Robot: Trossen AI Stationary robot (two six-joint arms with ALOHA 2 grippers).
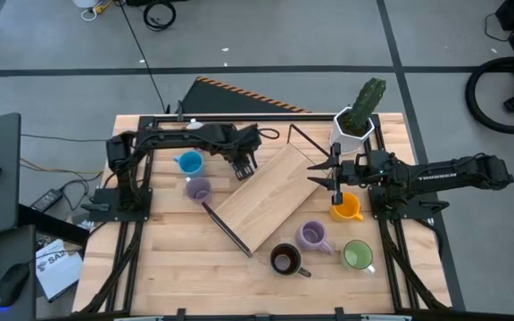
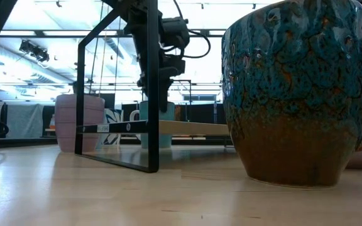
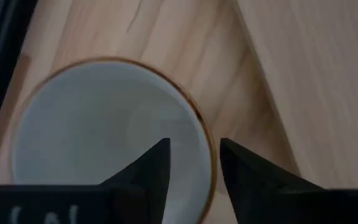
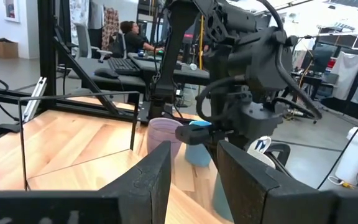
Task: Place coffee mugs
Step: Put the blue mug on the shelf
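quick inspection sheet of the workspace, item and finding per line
surface: wooden table, with a tilted wooden board on a black wire frame in the middle
job's things: blue mug and lavender mug on the left; orange mug, second lavender mug, green mug, dark brown mug on the right; grey-blue mug under the left arm
clutter: white pot with cactus
grippers: left gripper open over the grey-blue mug's rim; right gripper open, above the orange mug
cables: black cable on the floor
surroundings: vacuum at right; a seated person behind
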